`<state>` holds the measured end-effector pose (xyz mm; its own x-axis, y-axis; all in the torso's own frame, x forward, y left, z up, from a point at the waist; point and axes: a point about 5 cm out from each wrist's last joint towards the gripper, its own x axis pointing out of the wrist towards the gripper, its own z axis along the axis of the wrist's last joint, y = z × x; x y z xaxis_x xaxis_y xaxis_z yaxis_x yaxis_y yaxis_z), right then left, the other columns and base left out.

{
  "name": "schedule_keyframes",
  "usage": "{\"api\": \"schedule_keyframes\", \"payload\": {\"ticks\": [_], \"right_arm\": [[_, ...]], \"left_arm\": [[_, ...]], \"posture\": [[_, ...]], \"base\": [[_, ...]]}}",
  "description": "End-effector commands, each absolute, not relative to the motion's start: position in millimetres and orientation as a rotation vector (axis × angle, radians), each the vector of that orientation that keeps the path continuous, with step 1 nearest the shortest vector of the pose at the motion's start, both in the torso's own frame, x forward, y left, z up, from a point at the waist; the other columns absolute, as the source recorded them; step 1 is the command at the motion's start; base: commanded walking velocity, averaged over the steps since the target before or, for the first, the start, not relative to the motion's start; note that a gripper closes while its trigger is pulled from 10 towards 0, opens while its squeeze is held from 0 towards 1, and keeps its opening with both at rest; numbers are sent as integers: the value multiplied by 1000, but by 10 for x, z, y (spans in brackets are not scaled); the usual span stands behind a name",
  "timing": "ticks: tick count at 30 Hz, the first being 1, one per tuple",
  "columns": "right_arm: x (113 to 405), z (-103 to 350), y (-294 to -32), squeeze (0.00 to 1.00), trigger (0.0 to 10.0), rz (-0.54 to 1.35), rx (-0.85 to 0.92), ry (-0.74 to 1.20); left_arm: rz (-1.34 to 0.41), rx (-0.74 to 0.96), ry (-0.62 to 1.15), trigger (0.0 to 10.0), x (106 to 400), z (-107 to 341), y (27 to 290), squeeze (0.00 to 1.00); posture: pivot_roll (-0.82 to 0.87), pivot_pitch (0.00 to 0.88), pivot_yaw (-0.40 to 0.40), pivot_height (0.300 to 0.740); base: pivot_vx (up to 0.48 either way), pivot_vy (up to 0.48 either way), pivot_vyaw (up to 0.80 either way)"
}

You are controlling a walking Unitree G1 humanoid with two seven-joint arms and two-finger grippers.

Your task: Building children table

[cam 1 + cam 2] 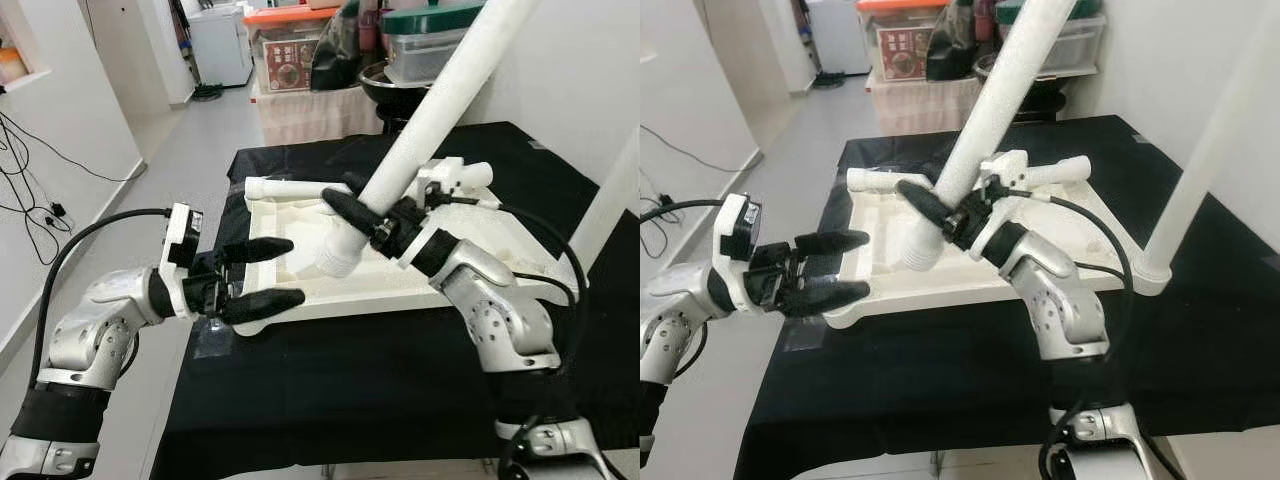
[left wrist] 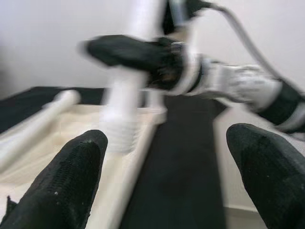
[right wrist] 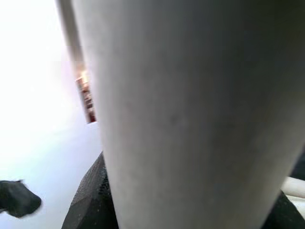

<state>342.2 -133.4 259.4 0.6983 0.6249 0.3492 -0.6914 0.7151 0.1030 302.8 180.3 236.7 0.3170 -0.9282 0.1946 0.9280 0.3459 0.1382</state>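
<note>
The right silver arm rises from the near edge of the black-covered table (image 1: pixel 330 400), bends at the elbow and reaches back toward the robot's left. Its right end effector (image 1: pixel 365 222) is pinched around a long white plastic table leg (image 1: pixel 440 105), just above the leg's ribbed lower end (image 1: pixel 338 258).

The leg is tilted: its long axis runs from that ribbed end, over the upturned white children's tabletop (image 1: pixel 470 250), up and away to the robot's right. The ribbed end is above the tabletop's inner surface, not touching it.

The left arm comes in low from the robot's left, forearm about level. Its left end effector (image 1: pixel 258 277) is spread, holding nothing, at the tabletop's near left corner, one finger above the rim and one just before it.

A second white leg (image 1: pixel 285 186) lies flat along the tabletop's far edge. Another white leg (image 1: pixel 1200 160) stands upright at its right corner.

The tabletop's left edge sits near the table's left edge, with grey floor (image 1: pixel 190 170) beyond. Black cloth is bare in front.
</note>
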Motion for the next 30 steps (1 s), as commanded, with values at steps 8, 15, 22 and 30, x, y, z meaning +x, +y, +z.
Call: {"api": "schedule_keyframes", "payload": {"ticks": [8,15,22,30], "right_arm": [[3559,2576,-1595,0,10000,486,349,-323],[3575,2463,-1628,0,10000,385,291,-312],[3548,2266,-1539,0,10000,352,193,-273],[3519,2147,-1395,0,10000,408,140,-247]], "left_arm": [[-590,-74,-259,10000,3365,2337,2207,0],[-328,-137,-285,10000,3379,2224,2260,0],[-225,-75,-147,10000,3196,1748,1833,0],[-242,-25,-185,10000,3039,1747,1575,0]], "posture": [[-78,7,44,740],[-67,14,41,740],[-39,25,50,740],[-15,49,47,740]], "base": [[0,0,0],[0,0,0],[0,0,0],[0,0,0]]}}
